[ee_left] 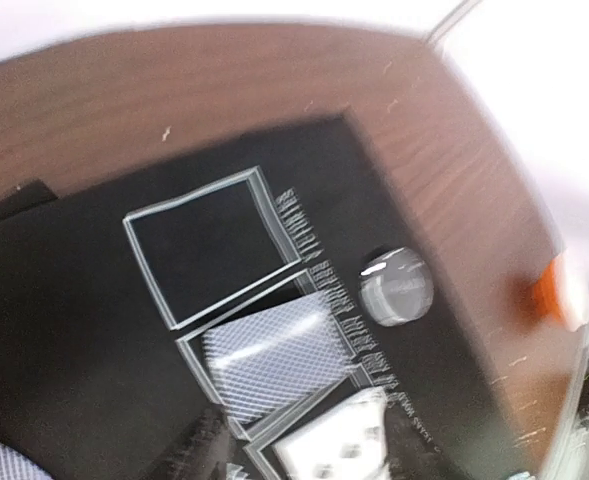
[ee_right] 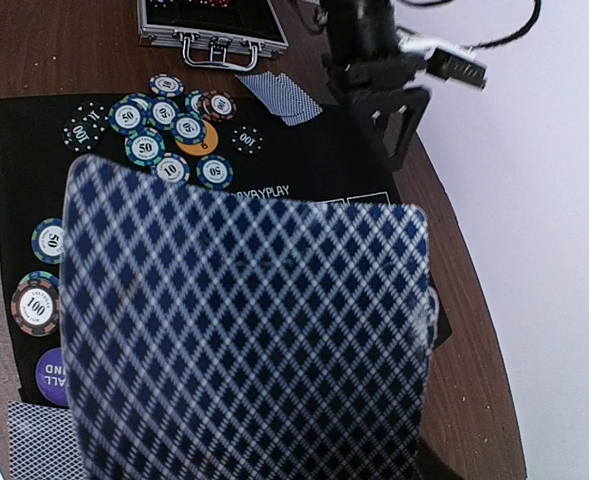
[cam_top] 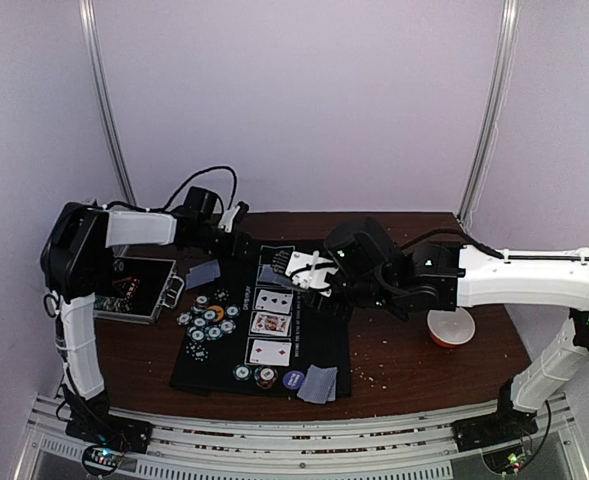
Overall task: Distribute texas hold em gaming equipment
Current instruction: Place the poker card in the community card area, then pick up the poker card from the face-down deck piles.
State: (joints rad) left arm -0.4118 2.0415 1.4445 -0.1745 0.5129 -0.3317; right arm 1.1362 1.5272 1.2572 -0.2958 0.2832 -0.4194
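Observation:
A black poker mat (cam_top: 214, 372) carries three face-up cards (cam_top: 272, 322) in a column, and a cluster of teal and orange chips (cam_top: 209, 318) lies to their left. My right gripper (cam_top: 309, 272) hovers over the mat's top end, shut on a stack of playing cards; their blue diamond back (ee_right: 244, 330) fills the right wrist view and hides the fingers. My left gripper (cam_top: 242, 243) is at the mat's far-left corner, jaws apart and empty (ee_right: 392, 120). The blurred left wrist view shows a face-down card (ee_left: 274, 360) in a printed box and a black-silver disc (ee_left: 396, 287) beside it.
An open metal chip case (cam_top: 134, 285) sits left of the mat. The white and orange bowl (cam_top: 450, 327) stands to the right. Face-down cards (cam_top: 319, 383) and a purple disc (cam_top: 293, 380) lie at the mat's near edge, more cards (cam_top: 202, 272) at its far left.

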